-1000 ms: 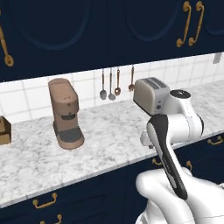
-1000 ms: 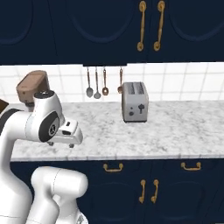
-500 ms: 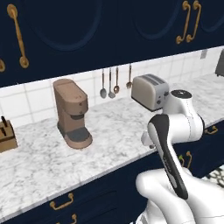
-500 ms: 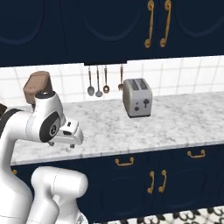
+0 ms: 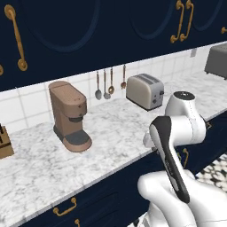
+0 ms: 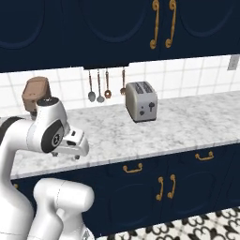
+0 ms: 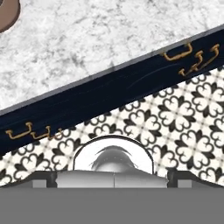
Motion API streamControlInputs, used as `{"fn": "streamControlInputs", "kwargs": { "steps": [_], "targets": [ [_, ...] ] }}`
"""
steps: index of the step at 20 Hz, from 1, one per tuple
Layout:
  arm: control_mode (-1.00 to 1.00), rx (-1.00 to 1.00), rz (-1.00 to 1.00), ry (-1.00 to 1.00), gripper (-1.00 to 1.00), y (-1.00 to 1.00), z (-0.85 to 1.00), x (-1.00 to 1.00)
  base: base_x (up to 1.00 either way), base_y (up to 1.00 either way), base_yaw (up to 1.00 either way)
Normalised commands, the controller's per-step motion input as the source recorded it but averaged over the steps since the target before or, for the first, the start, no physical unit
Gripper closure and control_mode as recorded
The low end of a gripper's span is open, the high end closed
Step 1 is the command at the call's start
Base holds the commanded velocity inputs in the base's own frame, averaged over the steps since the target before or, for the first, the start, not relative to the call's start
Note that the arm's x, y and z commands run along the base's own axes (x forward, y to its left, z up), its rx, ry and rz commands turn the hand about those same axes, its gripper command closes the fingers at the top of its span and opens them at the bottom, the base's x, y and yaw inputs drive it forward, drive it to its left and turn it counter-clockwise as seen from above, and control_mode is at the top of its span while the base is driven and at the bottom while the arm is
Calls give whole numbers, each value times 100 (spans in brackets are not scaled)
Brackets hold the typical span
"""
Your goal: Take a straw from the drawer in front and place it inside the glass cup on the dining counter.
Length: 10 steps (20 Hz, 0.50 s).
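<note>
Scan the marbled worktop from your left: a wooden knife block at the edge, then the brown coffee machine, hanging utensils on the tiled wall, then the silver toaster. Below run closed navy drawers, several with brass bow handles. Your pincer hangs over the worktop's front edge, jaws apart, empty.

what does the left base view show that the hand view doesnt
Left base view alone: the toaster, four utensils hanging on the tiled wall, the whole coffee machine, a wooden block at the left edge, and the upper cabinet doors with long brass handles. Both: the patterned floor tiles, the marbled worktop and the navy fronts with small brass handles beneath it.
</note>
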Motion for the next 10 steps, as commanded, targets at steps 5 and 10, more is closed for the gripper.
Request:
{"fn": "streamControlInputs", "kwargs": {
  "steps": [5, 10],
  "targets": [
    [-100, 7, -43, -4, -100, -22, 1, -43, 0, 0, 0],
    [-100, 6, -31, -12, -100, -79, -9, -8, 0, 0, 0]
  ]
}}
